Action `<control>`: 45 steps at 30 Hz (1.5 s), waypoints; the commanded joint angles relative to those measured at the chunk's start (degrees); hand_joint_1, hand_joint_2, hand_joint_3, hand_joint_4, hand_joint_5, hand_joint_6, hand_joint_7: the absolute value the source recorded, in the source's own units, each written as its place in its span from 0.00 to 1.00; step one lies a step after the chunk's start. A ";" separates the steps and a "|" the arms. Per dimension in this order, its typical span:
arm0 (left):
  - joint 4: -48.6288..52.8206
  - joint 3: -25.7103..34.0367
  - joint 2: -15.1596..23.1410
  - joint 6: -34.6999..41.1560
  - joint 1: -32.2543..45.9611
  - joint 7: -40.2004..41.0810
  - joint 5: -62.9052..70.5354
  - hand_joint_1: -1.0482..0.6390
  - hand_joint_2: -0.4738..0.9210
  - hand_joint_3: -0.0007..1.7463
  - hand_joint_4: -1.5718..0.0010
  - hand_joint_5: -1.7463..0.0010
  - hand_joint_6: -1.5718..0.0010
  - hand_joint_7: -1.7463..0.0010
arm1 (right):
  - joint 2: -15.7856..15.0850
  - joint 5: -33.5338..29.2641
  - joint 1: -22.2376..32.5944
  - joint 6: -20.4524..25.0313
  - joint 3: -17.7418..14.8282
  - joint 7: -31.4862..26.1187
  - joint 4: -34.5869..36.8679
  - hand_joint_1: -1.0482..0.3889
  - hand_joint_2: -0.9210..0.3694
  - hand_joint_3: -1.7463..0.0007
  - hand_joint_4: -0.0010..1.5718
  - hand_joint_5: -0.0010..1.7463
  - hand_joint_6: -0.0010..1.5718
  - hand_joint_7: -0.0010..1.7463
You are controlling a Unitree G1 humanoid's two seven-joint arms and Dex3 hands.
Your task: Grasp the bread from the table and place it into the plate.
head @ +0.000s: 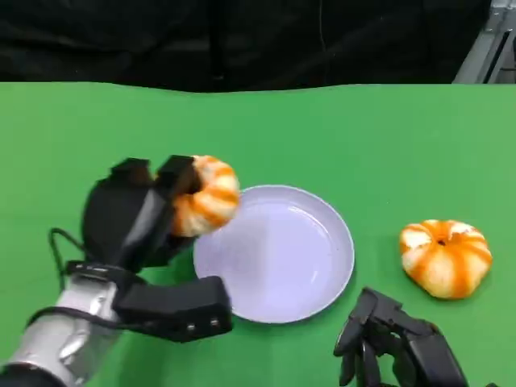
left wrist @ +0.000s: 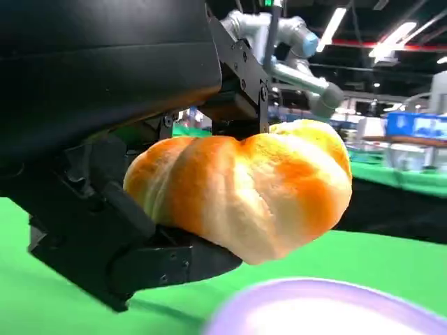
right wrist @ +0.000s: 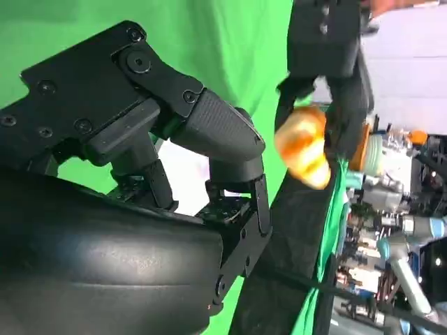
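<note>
Transport step: left hand [head: 133, 218] is clamped on the bread [head: 206, 196], held just over the plate [head: 322, 278] rim. Next move: shift inward, lower, release. Right hand [head: 395, 339] idle, fingers curled, holding nothing.

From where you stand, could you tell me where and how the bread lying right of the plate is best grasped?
Take the loose bread across its round sides, coming from above with the right robot hand, which hovers closed beside it. It lies flat and domed, clear of the plate, so both sides are free.
</note>
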 commanded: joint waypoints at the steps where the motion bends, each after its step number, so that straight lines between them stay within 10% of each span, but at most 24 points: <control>1: -0.79 0.39 -0.83 0.62 -1.75 -2.52 -0.22 0.52 0.58 0.75 0.39 0.00 0.51 0.00 | -0.12 -0.13 0.11 -0.38 -0.04 -0.49 0.46 0.38 0.24 0.21 0.49 1.00 0.38 1.00; 17: 10.42 -1.85 -5.64 -1.99 -7.56 -9.72 -2.11 0.53 0.61 0.66 0.42 0.00 0.54 0.00 | 0.52 -1.46 -0.95 -0.64 0.55 -2.06 2.29 0.38 0.27 0.17 0.50 1.00 0.37 1.00; 19: 8.06 -1.98 -5.24 -0.49 -7.80 -17.66 -3.49 0.46 0.87 0.27 0.62 0.35 0.65 0.60 | 0.55 -1.22 -0.92 -0.59 0.61 -1.97 2.29 0.38 0.27 0.17 0.51 1.00 0.38 1.00; 22: 4.78 -2.14 -4.87 2.37 -7.33 -25.50 -3.95 0.33 0.99 0.11 0.93 0.57 0.80 0.90 | 0.49 -1.42 -1.01 -0.94 0.58 -2.21 2.37 0.38 0.27 0.17 0.51 1.00 0.38 1.00; 26: 1.69 -2.01 -4.45 4.30 -6.47 -30.64 -4.13 0.30 1.00 0.10 0.98 0.61 0.84 0.94 | 0.44 -1.50 -1.08 -1.14 0.62 -2.35 2.54 0.38 0.27 0.17 0.50 1.00 0.38 1.00; 27: 0.65 -2.16 -4.20 4.90 -6.26 -32.97 -4.37 0.19 1.00 0.17 0.99 0.80 0.92 0.95 | 0.43 -1.55 -1.11 -1.24 0.63 -2.39 2.64 0.38 0.27 0.17 0.50 1.00 0.38 1.00; 31: -2.41 -2.14 -3.78 6.15 -5.74 -38.34 -4.85 0.08 1.00 0.24 1.00 0.98 0.99 0.96 | 0.44 -1.71 -1.31 -1.18 0.66 -2.55 2.69 0.39 0.27 0.17 0.51 1.00 0.38 1.00; 44: -6.70 -2.00 -2.50 6.84 -5.33 -43.00 -5.56 0.06 1.00 0.27 0.95 0.97 0.91 0.94 | 0.31 -1.68 -1.79 -1.49 0.61 -2.75 3.30 0.39 0.27 0.16 0.50 1.00 0.38 1.00; 45: -6.70 -1.82 -2.41 6.17 -5.18 -42.17 -5.76 0.08 1.00 0.26 0.92 0.95 0.78 0.88 | 0.30 -1.80 -1.82 -1.48 0.58 -2.88 3.38 0.39 0.27 0.16 0.50 1.00 0.38 1.00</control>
